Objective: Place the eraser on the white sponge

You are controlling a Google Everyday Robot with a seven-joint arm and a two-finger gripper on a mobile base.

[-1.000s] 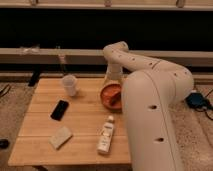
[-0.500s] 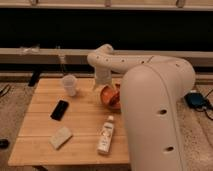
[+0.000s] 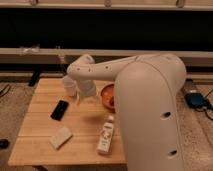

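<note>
One arm [image 3: 117, 67] bent over table [image 3: 37, 146]; gripper [image 3: 88, 100] spread wide (empty) beside cup [image 3: 70, 86], near eraser [image 3: 59, 109].

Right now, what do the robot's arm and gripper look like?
The arm is a bulky, smooth off-white shell of rounded segments, dotted with small dark round holes along its side. No cables or lettering show. It narrows to the gripper, over the wooden table between the clear cup and the orange bowl; its jaws stand open and look greyish.
</note>
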